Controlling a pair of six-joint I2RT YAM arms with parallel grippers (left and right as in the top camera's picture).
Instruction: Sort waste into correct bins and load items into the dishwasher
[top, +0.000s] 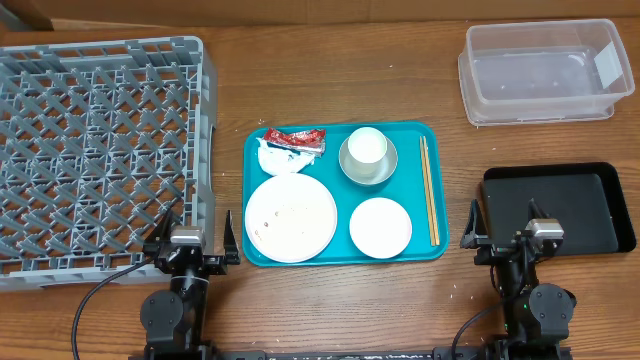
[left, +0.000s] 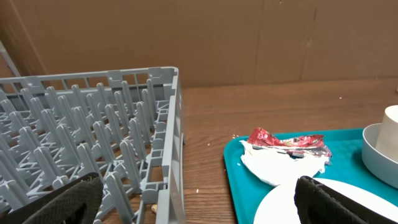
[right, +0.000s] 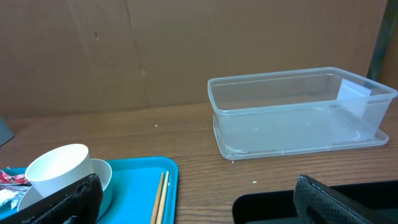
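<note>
The red sauce packet (top: 295, 138) and the crumpled napkin (top: 280, 160) lie touching in the 10 o'clock corner of the teal tray (top: 440, 252), so no waste has been sorted yet. A few food crumbs (top: 284, 211) speckle the large white plate (top: 308, 232), which fills the tray's 7 o'clock corner. The white cup (top: 367, 147) stands upright inside the grey bowl (top: 389, 166) at about 1 o'clock, the small pale dish (top: 380, 227) sits at 5 o'clock, and the chopsticks (top: 428, 190) lie together along the 3 o'clock edge. Moving outward, the clear tub (top: 470, 62) at 2 o'clock of the tray holds nothing, and the black tray (top: 575, 200) at 3 to 4 o'clock is bare. The grey dish rack (top: 95, 160) at 9 o'clock has no dish among its pegs. As I judge it, the task is at its very start: three kinds of waste must go to the bins and five items to the rack. The left gripper (top: 197, 230) sits over the surface at 7 o'clock of the tray, between the tray's corner and the rack's near corner, with its jaws spread wide and nothing between them. The right gripper (top: 508, 228) hangs at 4 o'clock by the black tray's near left edge, equally wide apart and carrying nothing.
</note>
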